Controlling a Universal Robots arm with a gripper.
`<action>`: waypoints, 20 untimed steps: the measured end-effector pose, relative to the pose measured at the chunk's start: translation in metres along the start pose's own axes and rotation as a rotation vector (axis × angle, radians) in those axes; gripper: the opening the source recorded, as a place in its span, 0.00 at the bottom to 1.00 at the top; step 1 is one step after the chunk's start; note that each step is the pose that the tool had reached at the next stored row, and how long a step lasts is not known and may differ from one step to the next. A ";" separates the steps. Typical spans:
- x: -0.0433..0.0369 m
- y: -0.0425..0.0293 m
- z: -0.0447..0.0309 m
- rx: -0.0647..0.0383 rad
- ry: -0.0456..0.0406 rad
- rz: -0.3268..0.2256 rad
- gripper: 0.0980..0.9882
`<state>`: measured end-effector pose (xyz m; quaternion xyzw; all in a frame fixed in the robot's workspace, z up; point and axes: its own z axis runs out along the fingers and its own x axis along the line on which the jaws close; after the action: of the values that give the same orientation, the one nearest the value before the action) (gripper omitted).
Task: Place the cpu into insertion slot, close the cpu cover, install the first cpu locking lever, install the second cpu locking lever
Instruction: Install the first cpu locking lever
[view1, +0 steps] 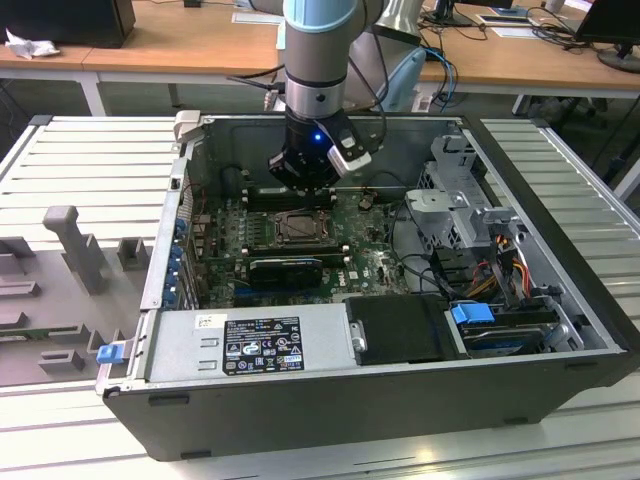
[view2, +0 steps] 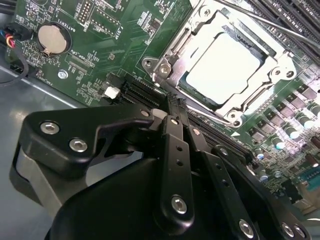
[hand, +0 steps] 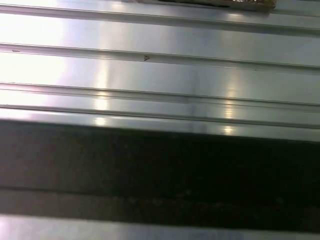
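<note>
The cpu (view2: 223, 67) lies flat in the insertion slot (view2: 197, 92), its pale metal top showing through the large square cut-out of the cpu cover (view2: 182, 42), which appears to lie down over it. I judge the chip light, rigid and fragile: a thin plate with a slick top, to be taken only by its opposite edges and never pressed hard into the contact field beneath. The cover is thin sheet metal, stiff but springy, best handled at its rim or tab. A thin wire rod, which I take for a locking lever (view2: 280, 30), crosses the far side of the socket; such a rod is stiff and sprung and would need a firm hold near its free end. Whether either lever is latched I cannot tell.

In the second wrist view the socket sits just ahead of my pincer (view2: 176, 102), beyond the tips and apart from them. My two fingers (view2: 172, 145) meet at the tips, together and holding nothing. In the exterior view my pincer (view1: 303, 185) hangs inside the open computer case (view1: 560, 345), above the motherboard (view1: 375, 268) and close to the socket.
</note>
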<state>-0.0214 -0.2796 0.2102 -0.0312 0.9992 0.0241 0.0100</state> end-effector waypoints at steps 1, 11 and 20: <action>0.0000 0.0000 0.0004 0.000 0.0001 0.000 0.01; -0.0001 0.0007 0.0061 0.011 0.0009 0.000 0.01; -0.0013 0.0011 -0.0002 0.012 0.0007 0.000 0.01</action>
<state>-0.0202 -0.2784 0.2105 -0.0312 0.9993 0.0179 0.0099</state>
